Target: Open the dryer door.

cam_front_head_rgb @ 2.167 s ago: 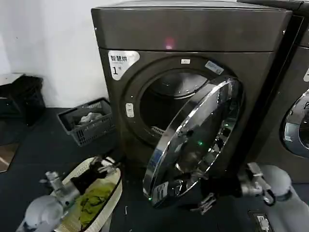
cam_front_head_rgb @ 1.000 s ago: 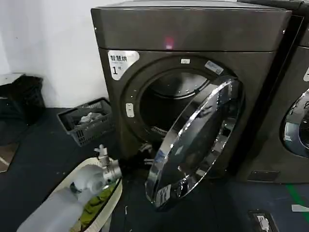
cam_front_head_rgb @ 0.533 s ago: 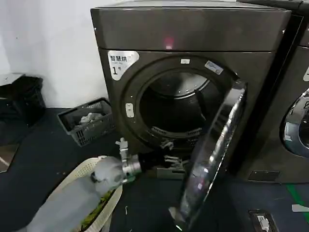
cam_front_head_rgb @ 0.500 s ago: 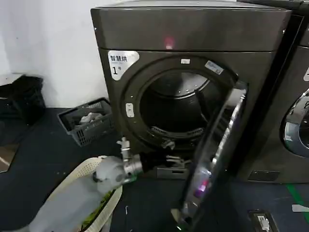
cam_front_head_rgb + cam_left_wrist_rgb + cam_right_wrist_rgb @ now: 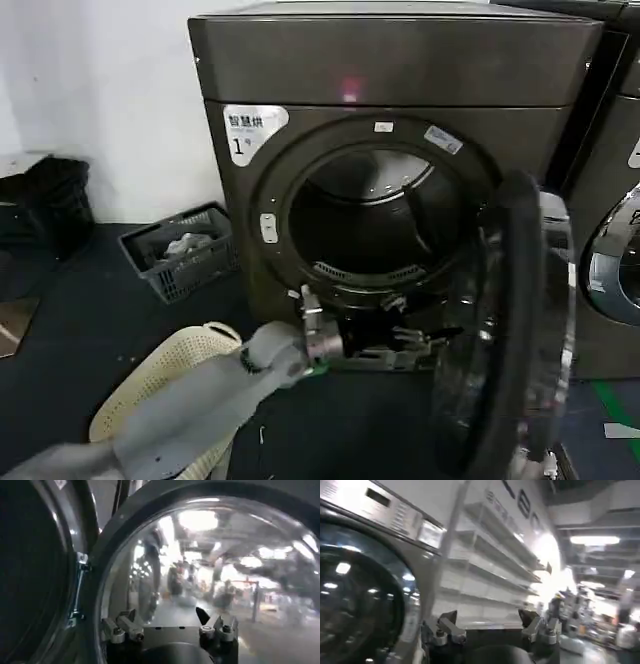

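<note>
Risk here was all about that left arm reaching low across the front of the machine. You had the dryer door (image 5: 515, 330) swung well out on its right-hand hinge, nearly edge-on to the head camera, so the drum opening (image 5: 365, 225) was wide open and the job looked basically done to me. The left claw (image 5: 415, 350) sat just below the opening's lower rim, right up at the door's dark inner face. In the left wrist view its fingers (image 5: 122, 629) stood apart with nothing between them, glass straight ahead, so it held nothing and was probably just pushing.

What could've bitten you:
- Keep shoving and the door could hit its hinge stop, loading the hinge or the wrist.
- A door that free might bounce back toward the arm and pinch the claw against the machine's front.
- Pulling the arm back low, your elbow could've clipped the cream laundry basket (image 5: 150, 385) on the floor just beside it.

The right claw (image 5: 490, 627) was off by the second machine (image 5: 610, 250), spread open and empty as well. I couldn't tell how near that shiny panel it was, so I'd have watched it.
</note>
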Controlling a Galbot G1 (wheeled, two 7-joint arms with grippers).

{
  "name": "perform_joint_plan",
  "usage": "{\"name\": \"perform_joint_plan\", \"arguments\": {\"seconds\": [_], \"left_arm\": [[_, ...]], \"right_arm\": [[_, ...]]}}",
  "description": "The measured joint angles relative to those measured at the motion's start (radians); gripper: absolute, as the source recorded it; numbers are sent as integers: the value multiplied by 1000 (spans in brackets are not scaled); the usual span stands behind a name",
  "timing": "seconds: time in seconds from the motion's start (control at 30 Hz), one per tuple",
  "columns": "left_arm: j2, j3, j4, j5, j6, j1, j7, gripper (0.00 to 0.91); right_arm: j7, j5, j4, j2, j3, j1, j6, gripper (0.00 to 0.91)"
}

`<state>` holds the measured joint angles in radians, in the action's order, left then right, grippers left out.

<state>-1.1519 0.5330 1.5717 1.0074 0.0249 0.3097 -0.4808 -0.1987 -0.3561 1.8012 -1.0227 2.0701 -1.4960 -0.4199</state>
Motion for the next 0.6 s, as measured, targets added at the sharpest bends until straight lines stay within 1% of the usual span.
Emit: {"name": "perform_joint_plan", "arguments": {"seconds": [0.17,0.33,0.47,0.6], "left_arm": [[-53,23,-39,-11,-4,-20,35,907],[-115,40,-93,-25,-7,-47,47,907],[-168,49,-136,-35,-7,-63,54,907],[-218,54,-166,-40,6,-72,54,907]], "right_arm": [[-8,0,-4,-3,22,-7,12,907],[-12,0,-4,-5,31,-7,25,907],[-8,5,-9,-6,45,-12,23,907],[-5,24,-20,-5,64,-20,14,907]]}}
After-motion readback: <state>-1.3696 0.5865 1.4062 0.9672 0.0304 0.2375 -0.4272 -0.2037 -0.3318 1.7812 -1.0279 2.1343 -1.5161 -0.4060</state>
